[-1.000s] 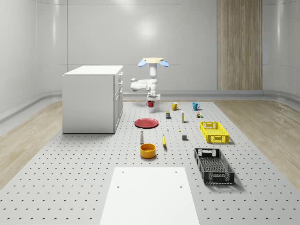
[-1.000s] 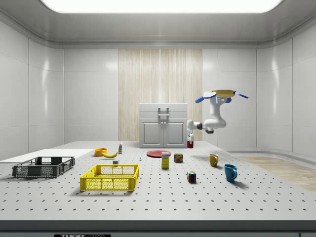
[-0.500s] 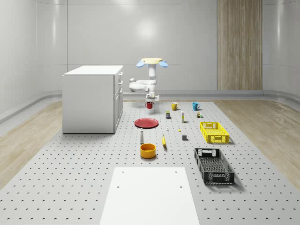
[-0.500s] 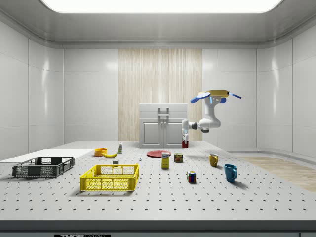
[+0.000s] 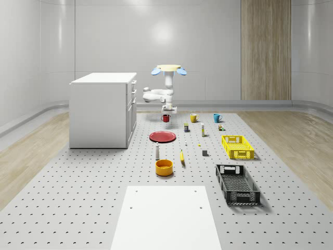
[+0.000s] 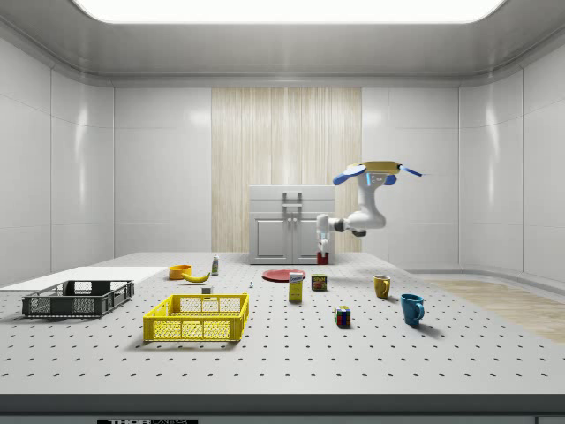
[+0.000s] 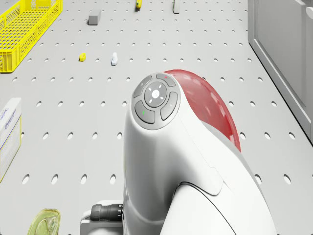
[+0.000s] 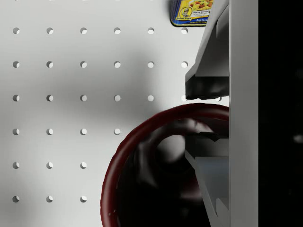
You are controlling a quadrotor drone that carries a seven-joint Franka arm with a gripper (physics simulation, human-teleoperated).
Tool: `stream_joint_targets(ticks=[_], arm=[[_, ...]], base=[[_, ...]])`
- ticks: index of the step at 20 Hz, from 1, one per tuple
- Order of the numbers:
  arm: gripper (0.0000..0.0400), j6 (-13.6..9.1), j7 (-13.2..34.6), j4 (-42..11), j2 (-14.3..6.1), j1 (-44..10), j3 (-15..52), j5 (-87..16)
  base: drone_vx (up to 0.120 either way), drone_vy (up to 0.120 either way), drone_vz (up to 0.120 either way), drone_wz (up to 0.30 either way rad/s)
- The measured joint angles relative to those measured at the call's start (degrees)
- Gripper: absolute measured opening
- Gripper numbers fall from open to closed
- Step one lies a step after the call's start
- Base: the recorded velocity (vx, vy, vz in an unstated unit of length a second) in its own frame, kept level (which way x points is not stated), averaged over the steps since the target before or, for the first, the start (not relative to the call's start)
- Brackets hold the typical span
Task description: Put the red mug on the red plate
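The drone (image 5: 167, 69) hovers over the far part of the perforated table, just behind the red plate (image 5: 163, 136). Its white arm hangs down, and the gripper (image 5: 167, 109) is shut on the red mug (image 5: 166, 117), which is held upright off the table. From the side, the mug (image 6: 323, 258) hangs to the right of the plate (image 6: 284, 275) and a little above it. In the wrist view the gripper (image 8: 206, 116) has one finger outside and one inside the mug's rim (image 8: 142, 142). The arm hides part of the plate (image 7: 215, 105) in the drone view.
A white cabinet (image 5: 103, 109) stands to the whole-scene view's left of the plate. A yellow mug (image 5: 193, 118), a blue mug (image 5: 217, 117) and a can (image 5: 186, 127) lie to the right. Closer are a bottle (image 5: 157, 151), banana (image 5: 182, 156), orange bowl (image 5: 164, 166), yellow crate (image 5: 237, 147) and black crate (image 5: 237, 184).
The drone, arm and held mug have shifted toward the side view's left, closer to the red plate. The grip on the mug is unchanged.
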Motion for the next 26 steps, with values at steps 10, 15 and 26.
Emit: stream_joint_targets(ticks=[10,15,26], arm=[[0.0100,1.2,0.1,0.0,-1.3,-0.2,0.2,0.5],[0.0100,1.7,0.2,0.0,-1.8,-0.2,0.3,0.7],[0.0100,2.7,0.3,0.1,-2.9,-0.4,0.4,1.2]], base=[[0.120,0.000,0.000,0.000],[0.120,0.000,0.000,0.000],[0.120,0.000,0.000,0.000]])
